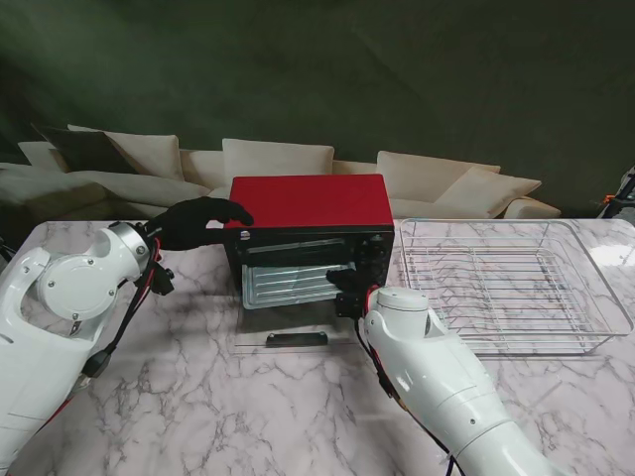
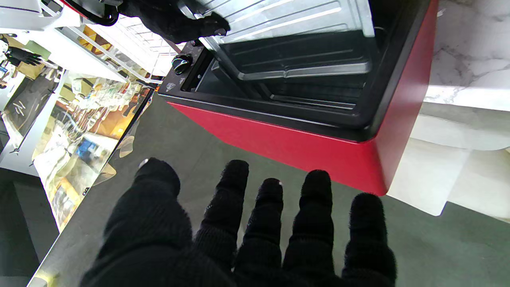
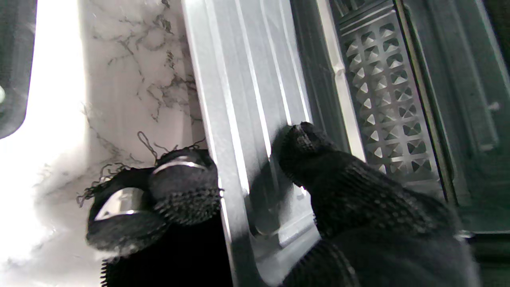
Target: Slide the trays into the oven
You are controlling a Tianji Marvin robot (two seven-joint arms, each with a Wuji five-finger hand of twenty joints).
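- A red-topped oven (image 1: 310, 201) with a black front stands at the middle of the marble table (image 1: 198, 397), its glass door (image 1: 288, 332) folded flat toward the robot.
- A ribbed, silver metal tray (image 1: 293, 283) sits partly inside the oven's open mouth, its nearer edge jutting out over the door.
- The black-gloved right hand (image 1: 349, 281) pinches the tray's right front corner; the right wrist view shows the thumb (image 3: 318, 159) pressed on the ribbed surface and the other fingers (image 3: 179, 179) curled under the rim.
- The left hand (image 1: 198, 220) rests at the oven's upper left corner, holding nothing; the left wrist view shows its fingers (image 2: 271, 207) extended and slightly apart.
- A wire rack (image 1: 496, 278) lies in a clear tray (image 1: 615, 307) on the table, just to the right of the oven.
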